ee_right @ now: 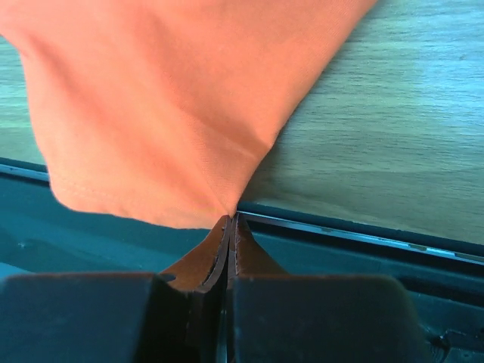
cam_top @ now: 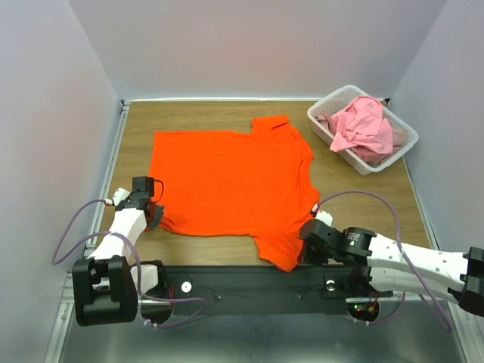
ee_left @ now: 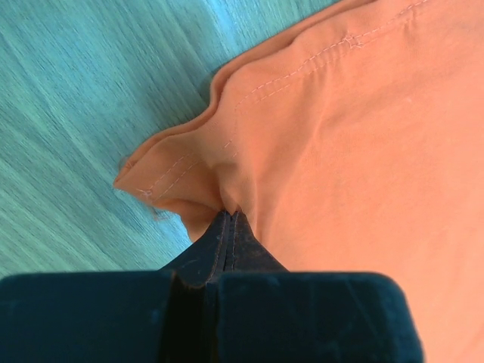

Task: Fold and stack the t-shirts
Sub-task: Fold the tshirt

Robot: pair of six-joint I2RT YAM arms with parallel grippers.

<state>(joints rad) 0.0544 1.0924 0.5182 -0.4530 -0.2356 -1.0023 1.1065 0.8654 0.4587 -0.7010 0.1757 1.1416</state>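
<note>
Pinching the orange shirt (cam_top: 227, 181) spread on the desk (cam_top: 204, 113), we have the left claw (cam_top: 156, 217) closed on its hem corner, the right claw (cam_top: 304, 246) closed on a sleeve, judging it light, limp, best lifted by edges.

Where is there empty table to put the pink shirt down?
Bare wood shows in three spots: the strip between the orange shirt and the back wall, the strip along the left wall, and the bigger patch right of the shirt, in front of the basket. The near edge is crowded: the left gripper and right gripper both pinch the shirt there.
</note>
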